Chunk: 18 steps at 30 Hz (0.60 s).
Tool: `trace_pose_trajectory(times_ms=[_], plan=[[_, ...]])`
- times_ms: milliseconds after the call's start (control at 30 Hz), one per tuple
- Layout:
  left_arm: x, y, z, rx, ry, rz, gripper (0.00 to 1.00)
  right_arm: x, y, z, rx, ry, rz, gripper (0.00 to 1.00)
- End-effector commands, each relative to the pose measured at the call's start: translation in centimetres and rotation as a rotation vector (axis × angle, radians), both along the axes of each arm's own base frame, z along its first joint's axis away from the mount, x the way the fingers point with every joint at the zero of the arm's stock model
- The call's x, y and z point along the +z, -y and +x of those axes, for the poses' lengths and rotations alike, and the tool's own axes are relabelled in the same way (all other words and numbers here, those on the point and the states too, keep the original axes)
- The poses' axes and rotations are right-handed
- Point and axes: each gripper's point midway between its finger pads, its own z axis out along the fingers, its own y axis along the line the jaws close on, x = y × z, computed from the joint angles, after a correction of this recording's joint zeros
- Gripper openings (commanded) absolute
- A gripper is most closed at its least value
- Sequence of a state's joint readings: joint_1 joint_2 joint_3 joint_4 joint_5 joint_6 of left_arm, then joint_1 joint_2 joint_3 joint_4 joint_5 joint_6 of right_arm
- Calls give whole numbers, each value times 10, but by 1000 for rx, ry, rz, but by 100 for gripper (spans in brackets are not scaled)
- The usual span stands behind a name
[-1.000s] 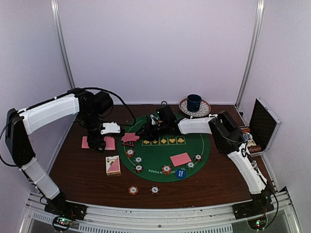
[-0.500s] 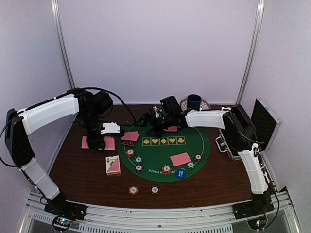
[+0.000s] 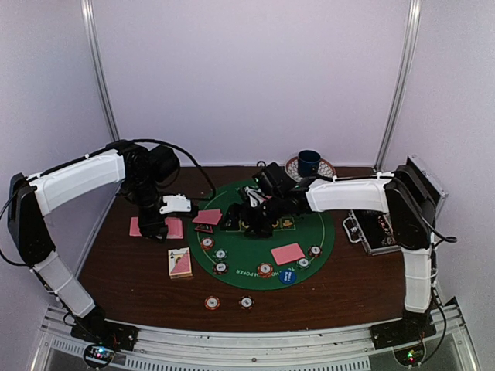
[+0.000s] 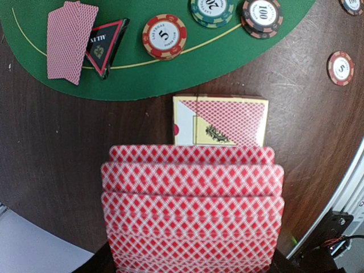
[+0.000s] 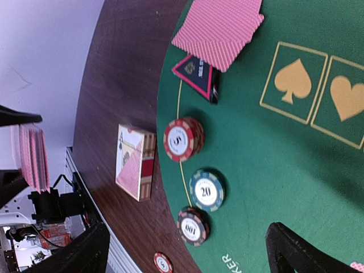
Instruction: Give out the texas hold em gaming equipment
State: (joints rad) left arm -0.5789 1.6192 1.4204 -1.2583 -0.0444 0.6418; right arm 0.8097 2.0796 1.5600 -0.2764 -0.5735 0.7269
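My left gripper (image 3: 152, 224) is shut on a fan of pink-backed playing cards (image 4: 192, 207) over the bare wood left of the mat. My right gripper (image 3: 236, 220) hangs open over the left part of the green poker mat (image 3: 309, 232), nothing between its fingers (image 5: 85, 253). Below it lie a red 5 chip stack (image 5: 182, 138), a green 20 chip (image 5: 206, 190) and a dark 100 chip (image 5: 193, 226). A small pile of face-down cards (image 5: 219, 31) lies beside the black red-edged triangle marker (image 5: 198, 74). More cards (image 3: 288, 253) and a blue button (image 3: 288, 275) sit on the mat's right.
A card box (image 3: 180, 263) lies on the wood left of the mat. Two loose chips (image 3: 211, 303) sit near the front edge. A blue mug (image 3: 309, 162) on a saucer stands at the back. An open black case (image 3: 375, 232) stands at the right.
My right gripper has opened and drawn nearer over the mat's left side, its elbow swinging out to the right. The left arm with its cards has not moved.
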Motion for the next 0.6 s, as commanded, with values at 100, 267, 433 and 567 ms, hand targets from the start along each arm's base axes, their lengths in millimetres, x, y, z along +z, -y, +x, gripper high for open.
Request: trace_pose_trajectory(times_ms=[100, 267, 433, 567], plan=[[17, 3, 1, 5, 37, -43, 0, 5, 18, -43, -21, 25, -122, 99], [18, 3, 0, 6, 37, -42, 0, 28, 14, -59, -88, 36, -15, 99], [19, 2, 0, 6, 40, -43, 0, 58, -6, -83, -52, 71, 93, 100], [21, 4, 0, 7, 39, -56, 0, 69, -20, -81, -15, 46, 235, 100]])
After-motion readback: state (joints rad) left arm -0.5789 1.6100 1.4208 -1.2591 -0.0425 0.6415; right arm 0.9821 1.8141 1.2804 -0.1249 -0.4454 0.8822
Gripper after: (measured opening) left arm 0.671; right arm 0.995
